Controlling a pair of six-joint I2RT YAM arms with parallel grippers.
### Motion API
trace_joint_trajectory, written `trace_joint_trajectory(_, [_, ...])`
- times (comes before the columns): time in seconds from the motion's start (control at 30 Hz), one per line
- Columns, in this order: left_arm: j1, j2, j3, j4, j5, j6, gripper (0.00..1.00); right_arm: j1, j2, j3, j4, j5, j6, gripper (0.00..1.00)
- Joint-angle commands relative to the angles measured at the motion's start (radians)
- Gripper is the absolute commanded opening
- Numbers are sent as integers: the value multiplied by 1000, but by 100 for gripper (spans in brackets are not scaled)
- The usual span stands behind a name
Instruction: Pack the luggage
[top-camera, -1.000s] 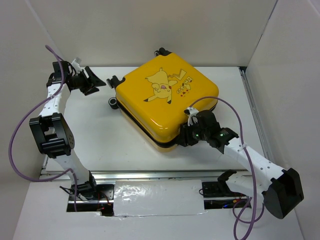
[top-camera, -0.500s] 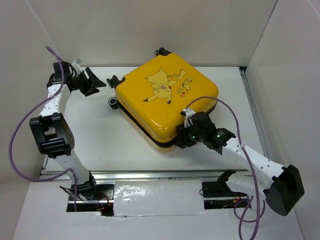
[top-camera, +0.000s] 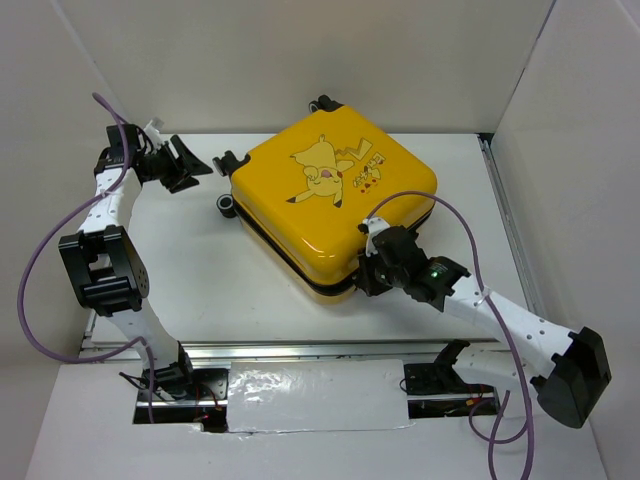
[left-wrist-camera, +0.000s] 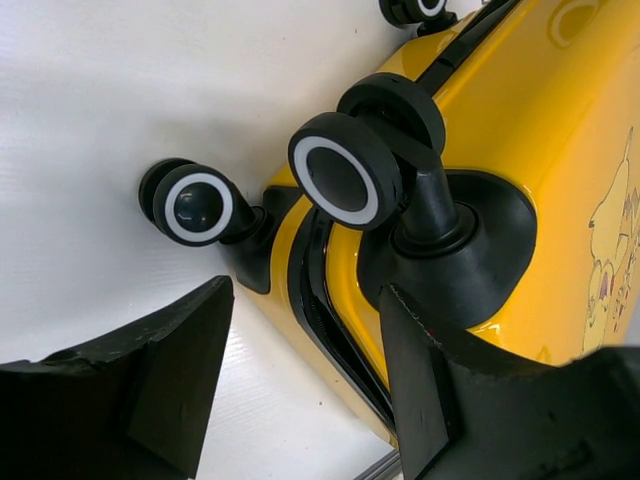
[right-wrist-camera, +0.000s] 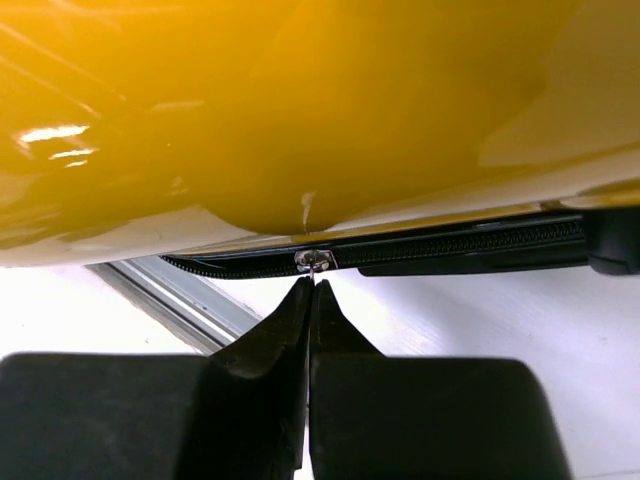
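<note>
The luggage (top-camera: 330, 195), a yellow hard-shell suitcase with a cartoon on its lid, lies flat and closed on the white table. My right gripper (top-camera: 362, 272) is at its near right corner, shut on the small metal zipper pull (right-wrist-camera: 314, 262) of the black zipper (right-wrist-camera: 460, 243); the fingertips (right-wrist-camera: 311, 285) pinch the pull just below the yellow shell (right-wrist-camera: 300, 120). Beside the suitcase's far left corner my left gripper (top-camera: 198, 166) stands open. In the left wrist view its jaws (left-wrist-camera: 305, 300) frame the seam under the black wheels (left-wrist-camera: 345, 180), holding nothing.
White walls close in the table at the back, left and right. A metal rail (top-camera: 300, 350) runs along the table's near edge and shows under the suitcase corner (right-wrist-camera: 170, 295). Another rail (top-camera: 505, 210) lines the right side.
My right gripper has turned a little in place at the suitcase's near corner and shut on the zipper pull. The left arm has not moved.
</note>
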Motion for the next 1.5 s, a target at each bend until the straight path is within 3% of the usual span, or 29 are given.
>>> trace_joint_trajectory(0.0, [3, -47, -10, 17, 26, 2, 72, 5, -6, 32, -13, 75, 19, 0])
trace_joint_trajectory(0.33, [3, -44, -15, 15, -3, 0, 72, 16, -30, 16, -2, 48, 19, 0])
trace_joint_trajectory(0.5, [43, -29, -15, 13, -57, -101, 72, 118, -27, 21, 13, 72, 23, 0])
trace_joint_trajectory(0.67, [95, 3, -27, 96, -23, -194, 71, 302, -10, 14, 79, 145, 26, 0])
trace_joint_trajectory(0.77, [98, 85, 35, 110, 21, -230, 70, 340, -13, -12, 119, 198, 46, 0])
trace_joint_trajectory(0.93, [62, 224, 69, 236, 124, -283, 67, 347, -9, -28, 162, 225, 88, 0])
trace_joint_trajectory(1.1, [-1, 286, 4, 427, 202, -345, 66, 390, 48, 10, 208, 291, 129, 0])
trace_joint_trajectory(1.37, [-96, 277, -125, 651, 284, -369, 59, 465, 80, 62, 283, 325, 132, 0])
trace_joint_trajectory(1.47, [-123, 245, -217, 705, 290, -383, 50, 468, 86, 81, 271, 363, 151, 0])
